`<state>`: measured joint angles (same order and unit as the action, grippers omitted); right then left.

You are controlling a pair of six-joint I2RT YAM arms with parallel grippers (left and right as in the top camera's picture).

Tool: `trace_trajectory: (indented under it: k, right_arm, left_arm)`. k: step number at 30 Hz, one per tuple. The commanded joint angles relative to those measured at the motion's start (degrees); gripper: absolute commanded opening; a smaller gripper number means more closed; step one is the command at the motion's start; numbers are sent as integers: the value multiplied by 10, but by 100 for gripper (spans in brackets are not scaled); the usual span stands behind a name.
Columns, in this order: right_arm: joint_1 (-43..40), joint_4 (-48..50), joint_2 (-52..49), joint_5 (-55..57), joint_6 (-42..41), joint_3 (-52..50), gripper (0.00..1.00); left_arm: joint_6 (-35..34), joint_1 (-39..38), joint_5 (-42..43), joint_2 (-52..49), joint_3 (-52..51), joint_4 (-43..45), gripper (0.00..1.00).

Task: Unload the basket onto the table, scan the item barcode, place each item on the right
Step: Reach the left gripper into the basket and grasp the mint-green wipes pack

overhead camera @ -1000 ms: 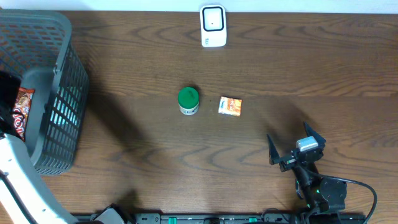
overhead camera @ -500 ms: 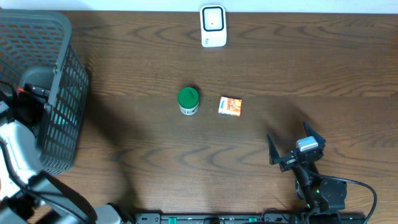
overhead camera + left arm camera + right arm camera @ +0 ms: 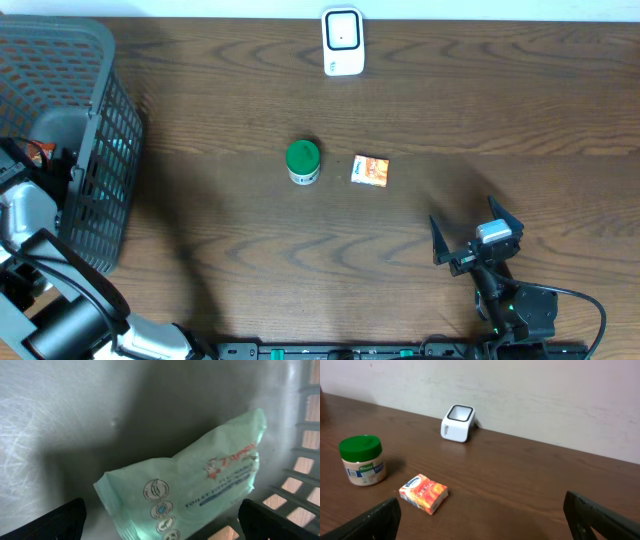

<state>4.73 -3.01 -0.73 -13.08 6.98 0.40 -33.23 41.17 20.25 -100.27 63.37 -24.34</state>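
Pale green plastic is filling the left wrist view: a packet (image 3: 195, 485) of wipes is lying flat on the grey floor of the basket (image 3: 100, 150), with one corner pointing toward the slatted wall. The left claw (image 3: 165, 522) is hanging right over it with its jaws spread wide. A dark fingertip is showing at each lower corner of that view, and the packet is sitting between them, not gripped. From overhead, the left arm is reaching down into the basket at the left edge of the table (image 3: 250, 250). The right claw (image 3: 470, 228) is held well above the table top near the front right of the table, also gaping wide and holding nothing. The white scanner (image 3: 342, 41) is standing at the far edge, well apart from the basket. A green-lidded jar (image 3: 302, 161) and a small orange box (image 3: 371, 170) are sitting side by side mid-table.
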Motion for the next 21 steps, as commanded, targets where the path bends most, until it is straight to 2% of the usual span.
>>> trace_trajectory:
  k: [1,8,16,21]
  right_arm:
    - [6,-2,2,1,4,-1,99]
    - [6,-2,2,1,4,-1,99]
    - [6,-2,2,1,4,-1,99]
    - [6,-2,2,1,4,-1,99]
  left_arm:
    - [2,3,7,-12,1,3,98]
    - [2,3,19,-40,1,12,98]
    - [1,2,81,-88,1,54,98]
    - [1,-5,92,-129,1,58,98]
